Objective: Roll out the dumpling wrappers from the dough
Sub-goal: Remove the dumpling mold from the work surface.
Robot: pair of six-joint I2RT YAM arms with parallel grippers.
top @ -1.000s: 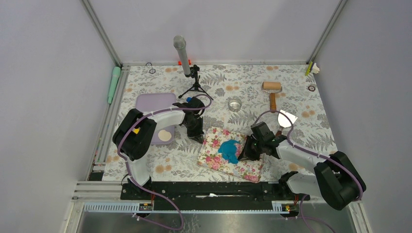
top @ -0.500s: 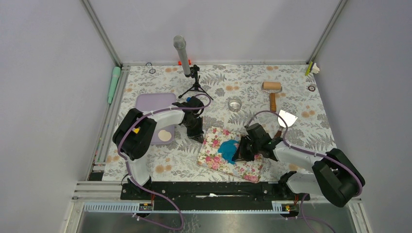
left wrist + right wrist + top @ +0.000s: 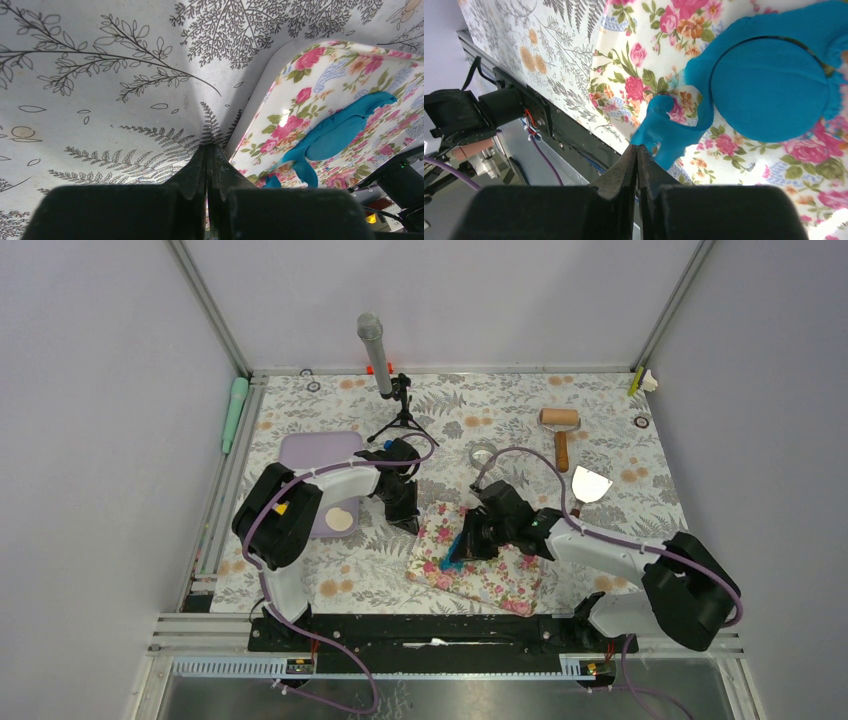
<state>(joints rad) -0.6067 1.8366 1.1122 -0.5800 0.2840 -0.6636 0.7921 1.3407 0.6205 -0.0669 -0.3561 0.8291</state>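
Observation:
The floral pink mat [image 3: 500, 580] lies at the middle of the table's front edge. On it, in the right wrist view, a round blue dumpling wrapper [image 3: 769, 90] lies flat, ringed by ragged blue dough [image 3: 664, 135] whose tail curls up. My right gripper [image 3: 462, 548] [image 3: 637, 146] is shut, tips raised over the mat at that tail's edge; whether a bit is pinched I cannot tell. From above only a sliver of dough [image 3: 450, 558] shows beside it. My left gripper [image 3: 408, 522] [image 3: 207, 146] is shut, its tips down at the mat's [image 3: 320, 65] far-left corner, apart from the dough [image 3: 340, 135].
A wooden roller [image 3: 560, 425] and a metal scraper [image 3: 590, 483] lie at the back right. A glass cup [image 3: 483, 452] sits behind the mat, a purple tray [image 3: 320, 455] with a cream disc [image 3: 340, 520] to the left, a microphone tripod [image 3: 400, 410] at the back.
My right gripper, still shut, has moved leftward from the mat's right side across the dough, now covering most of it from above. The left arm has not moved.

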